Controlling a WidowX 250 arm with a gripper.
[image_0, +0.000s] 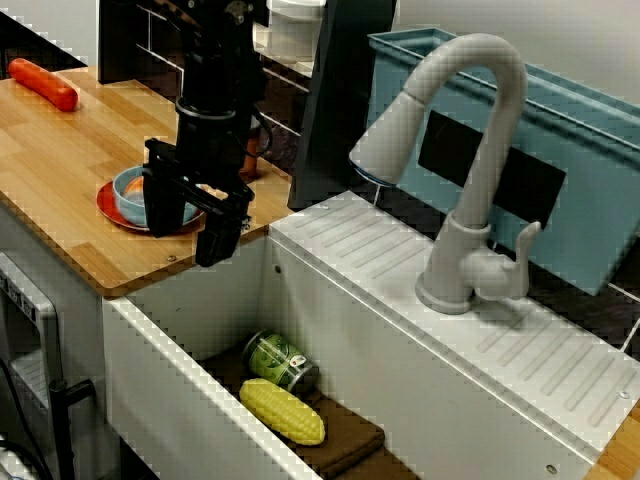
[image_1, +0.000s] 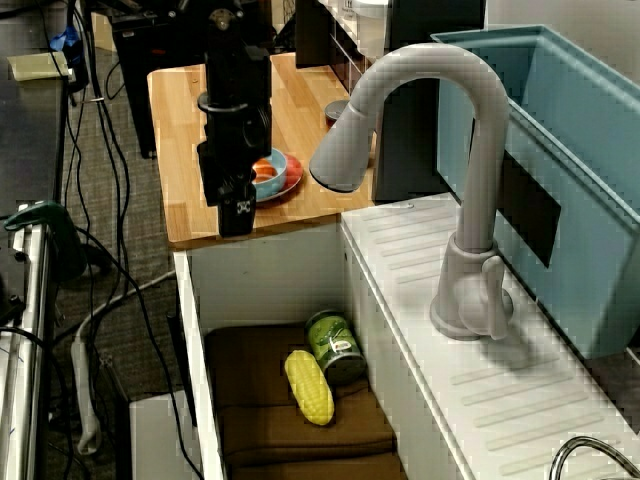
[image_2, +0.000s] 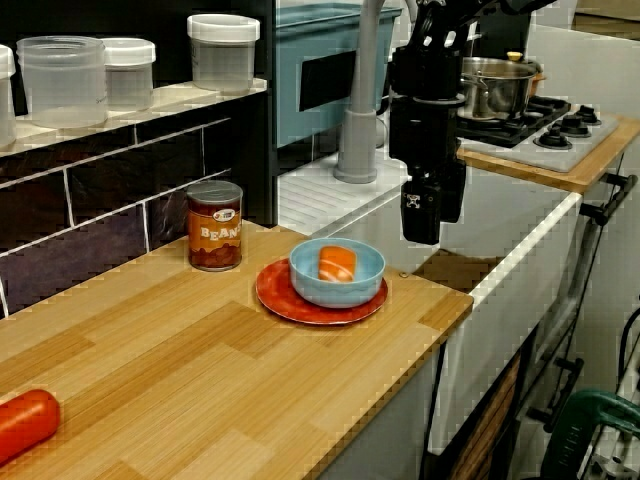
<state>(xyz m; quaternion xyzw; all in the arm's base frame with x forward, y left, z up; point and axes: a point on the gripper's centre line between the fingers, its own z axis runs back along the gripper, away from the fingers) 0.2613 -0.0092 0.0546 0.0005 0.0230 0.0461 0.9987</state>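
Note:
My black gripper (image_0: 187, 240) hangs open and empty just above the wooden counter's corner (image_0: 150, 275), beside the sink. In the view from the counter side the gripper (image_2: 422, 225) hovers to the right of a blue bowl (image_2: 337, 278) and does not touch it. The bowl holds an orange piece of food (image_2: 337, 262) and stands on a red plate (image_2: 300, 300). In the view over the sink the bowl (image_0: 128, 192) is partly hidden behind my fingers. The view along the sink shows the gripper (image_1: 237, 215) in front of the bowl (image_1: 268, 172).
A beans can (image_2: 215, 225) stands behind the plate. The white sink (image_0: 180, 400) holds a green can (image_0: 280, 360) and a corn cob (image_0: 282, 410) on a brown cloth. A grey faucet (image_0: 470, 150) rises at the right. A red sausage-like item (image_0: 43, 82) lies far left.

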